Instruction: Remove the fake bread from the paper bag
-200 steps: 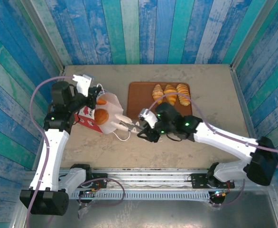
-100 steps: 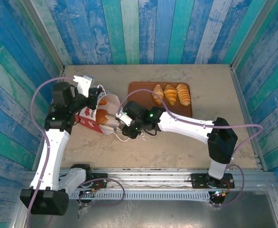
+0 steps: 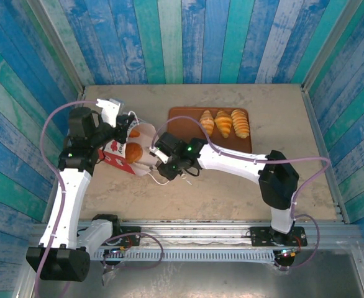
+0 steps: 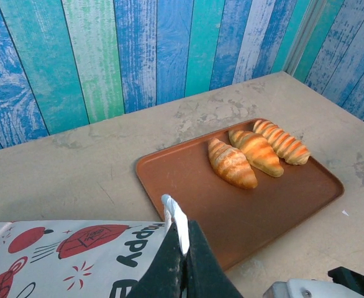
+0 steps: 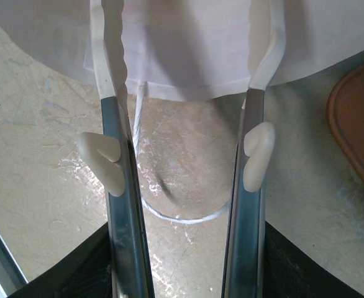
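Left gripper (image 3: 122, 128): pinched shut on the bag's upper rim. In the left wrist view its black fingers (image 4: 181, 261) meet with a strip of white paper between them.
Bag (image 3: 117, 152): lies on its side on the table (image 3: 244, 186), mouth toward the right arm, with the raised rim holding it open.
Bun (image 3: 132, 151): round and golden, just inside the mouth. A second orange piece (image 3: 134, 132) sits behind it, nearer the pinched rim.
Right gripper (image 3: 152, 155): at the mouth, fingers (image 5: 110, 93) spread wide with nothing held. The tips run up against white paper, and I cannot tell whether they already bracket the bun.
Cord (image 5: 176, 216): a white loop on the table beneath the right fingers.
Step in hand: probably reaching in for the bun.
Doing it well: hold the rim high and steady. Slide the open fingers in low, one on each side of the bun, clear of paper and cord. Close on the bun's widest part, then draw straight back out of the mouth.
Risk: pinching paper along with the bun would drag the bag.
Tray (image 3: 181, 127): just right of the bag, with its near part bare.
Pastries (image 3: 222, 123): three in a row at the tray's far end, already out of the bag.
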Robot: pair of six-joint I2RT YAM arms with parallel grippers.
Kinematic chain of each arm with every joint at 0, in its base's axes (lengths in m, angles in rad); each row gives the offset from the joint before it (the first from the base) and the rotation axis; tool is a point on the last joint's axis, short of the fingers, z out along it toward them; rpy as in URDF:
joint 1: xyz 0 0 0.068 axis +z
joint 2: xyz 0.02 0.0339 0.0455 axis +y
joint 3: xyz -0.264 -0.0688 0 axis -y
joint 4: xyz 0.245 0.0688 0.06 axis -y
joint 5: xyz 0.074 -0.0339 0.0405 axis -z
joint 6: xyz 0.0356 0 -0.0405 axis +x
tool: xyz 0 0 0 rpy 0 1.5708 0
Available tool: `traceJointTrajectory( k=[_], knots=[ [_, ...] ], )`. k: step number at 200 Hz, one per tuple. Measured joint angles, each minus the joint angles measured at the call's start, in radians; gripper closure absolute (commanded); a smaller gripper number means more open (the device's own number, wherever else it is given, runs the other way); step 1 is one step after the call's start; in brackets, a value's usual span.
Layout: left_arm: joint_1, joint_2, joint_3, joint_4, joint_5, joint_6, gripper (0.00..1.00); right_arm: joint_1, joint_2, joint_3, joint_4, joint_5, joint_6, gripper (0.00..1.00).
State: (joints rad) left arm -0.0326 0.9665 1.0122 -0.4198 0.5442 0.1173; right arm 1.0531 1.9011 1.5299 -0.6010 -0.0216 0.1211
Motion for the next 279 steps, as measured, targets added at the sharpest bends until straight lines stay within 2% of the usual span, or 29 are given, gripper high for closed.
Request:
traceJointTrajectory(
  k=[208,279],
  knots=[
    [0.0,0.0,-0.006,0.016,0.014,-0.019,1.0,-0.023,0.086,0.113,-0.027,0.019,0.017,0.41],
    [0.0,0.0,-0.006,0.024,0.019,-0.031,1.0,-0.036,0.2,0.219,-0.05,0.014,0.017,0.4]
  ],
)
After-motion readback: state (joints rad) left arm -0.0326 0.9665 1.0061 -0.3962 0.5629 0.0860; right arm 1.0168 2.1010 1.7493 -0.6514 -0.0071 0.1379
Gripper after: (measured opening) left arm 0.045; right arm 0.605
